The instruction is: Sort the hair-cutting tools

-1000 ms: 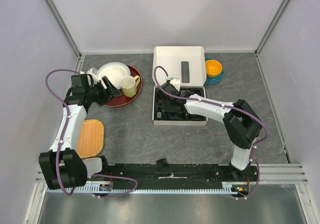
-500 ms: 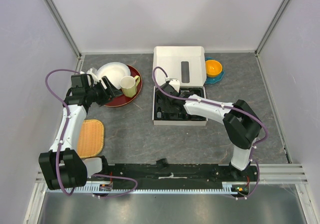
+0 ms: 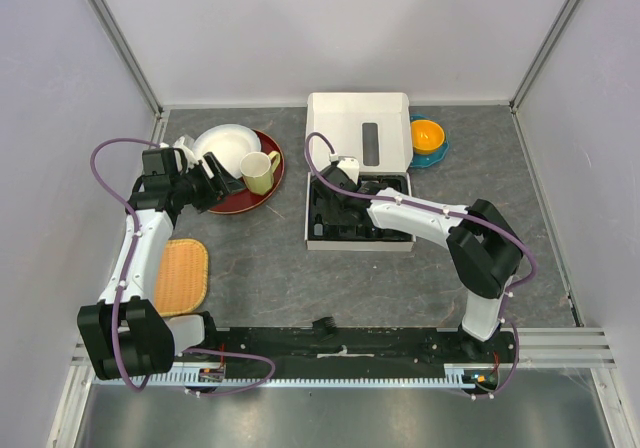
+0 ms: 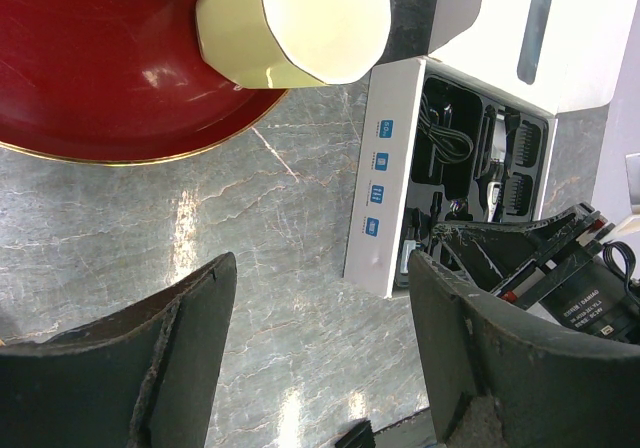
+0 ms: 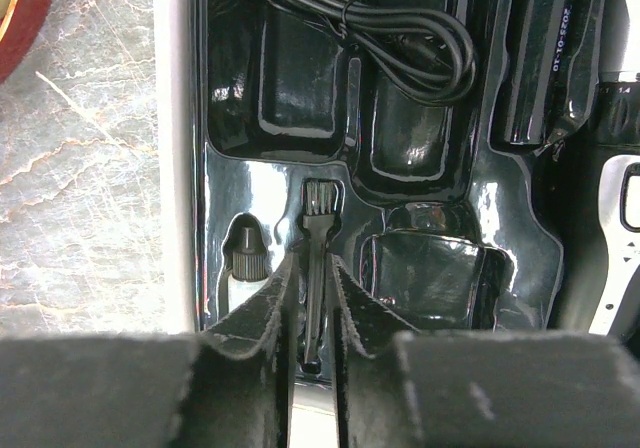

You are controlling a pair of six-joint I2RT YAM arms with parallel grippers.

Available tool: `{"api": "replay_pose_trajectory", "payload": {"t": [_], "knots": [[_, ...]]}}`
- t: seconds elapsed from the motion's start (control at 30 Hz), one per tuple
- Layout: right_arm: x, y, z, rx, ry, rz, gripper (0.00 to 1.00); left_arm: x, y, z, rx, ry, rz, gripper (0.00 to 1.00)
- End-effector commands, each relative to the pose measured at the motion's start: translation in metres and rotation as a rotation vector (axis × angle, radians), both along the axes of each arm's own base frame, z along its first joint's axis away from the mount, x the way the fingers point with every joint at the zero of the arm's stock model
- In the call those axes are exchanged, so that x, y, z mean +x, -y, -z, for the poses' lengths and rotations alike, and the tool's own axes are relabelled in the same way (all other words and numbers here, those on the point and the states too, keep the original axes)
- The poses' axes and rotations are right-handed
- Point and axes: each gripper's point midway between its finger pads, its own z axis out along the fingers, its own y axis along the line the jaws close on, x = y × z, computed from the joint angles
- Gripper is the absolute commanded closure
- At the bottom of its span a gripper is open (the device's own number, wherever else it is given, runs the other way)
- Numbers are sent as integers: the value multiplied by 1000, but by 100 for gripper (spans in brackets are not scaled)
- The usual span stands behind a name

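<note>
Black on glossy black, the thin brush (image 5: 318,206) lies lengthwise in its narrow slot at the near-left part of the moulded tray (image 5: 300,98), bristle head pointing away from us. The right gripper (image 5: 312,270) straddles the handle with its jaws only slightly parted: a sliver of space shows on either side, so we read the brush as resting in the slot and not pinched. Just left of it sits a small capped bottle (image 5: 243,253) in its own pocket. Further into the tray we see the coiled cord (image 5: 400,28), and at the right edge the clipper (image 5: 612,228). The tray sits inside the white box (image 3: 358,243).

The left gripper (image 4: 320,268) hangs wide open over bare table beside the red plate (image 4: 90,88) and yellow mug (image 4: 300,18), holding nothing.

The risk, as we judge it, lies in the narrow clearance. If the right arm lifts with so little room, a pad could catch the handle and drag the brush out of its slot or tip it onto the bottle. A finger scraping the slot wall could also tug the light tray up inside the box.
</note>
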Motion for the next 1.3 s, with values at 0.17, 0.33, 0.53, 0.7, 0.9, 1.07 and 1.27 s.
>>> {"api": "replay_pose_trajectory", "payload": {"t": [0.17,0.33,0.53,0.7,0.9,1.07,1.27], "knots": [[8,-11,-30,57,55,-10,91,4,-2,-16,24,73,14,25],[7,-10,-22,41,44,-8,98,4,-2,-15,24,72,15,25],[6,-11,-8,22,20,-16,100,3,-2,-15,25,72,14,25],[5,-11,2,4,0,-18,100,3,-2,-15,25,70,14,25],[4,-7,10,-15,-21,1,100,3,-2,-15,25,70,15,25],[10,-14,-12,17,13,-14,100,3,-1,-15,25,72,17,24],[29,-27,-81,89,135,-45,82,3,-2,-16,24,70,8,25]]}}
